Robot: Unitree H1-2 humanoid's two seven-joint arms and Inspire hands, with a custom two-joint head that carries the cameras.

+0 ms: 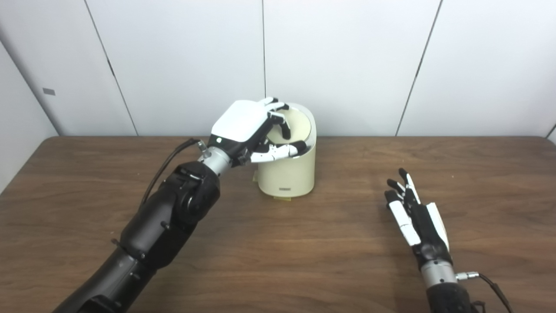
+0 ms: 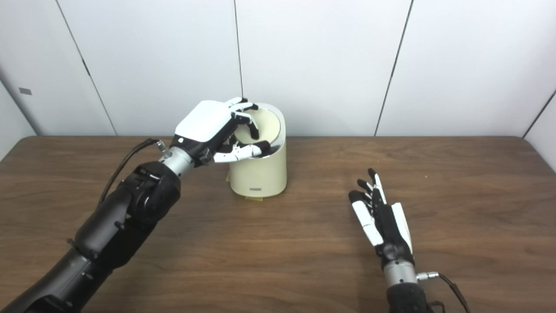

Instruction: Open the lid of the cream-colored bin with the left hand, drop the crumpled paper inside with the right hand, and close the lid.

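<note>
Your table (image 1: 304,261) is dark wood grain and runs the full width of both views, backed by a wall (image 1: 347,56) of pale panels with thin dark seams.

Your left arm (image 1: 169,217) comes in from the lower left, black-shelled, and slants up toward the middle of the table's far side. A dark cable (image 1: 167,163) loops off its wrist.

The bin (image 1: 289,169) stands upright near the back edge, a little left of centre, cream and roughly cylindrical, with a small dark label low on its front. Its lid (image 1: 299,124) is shut, so you look at the pale outer face and the rim around it. What lies inside the bin cannot be made out from here.

Your left hand (image 1: 247,126) sits over the bin's top on its left side, white back plate facing up. Its fingers (image 1: 278,111) curl over the lid's upper edge and the thumb (image 1: 278,151) lies across the front rim, so the hand is clasped on the lid.

Your right hand (image 2: 382,221) lies low over the table, well to the right of the bin and nearer you, turned on edge with the fingers straight, spread a little and pointing away from you. It holds nothing you can see.

No crumpled paper shows in either view.
</note>
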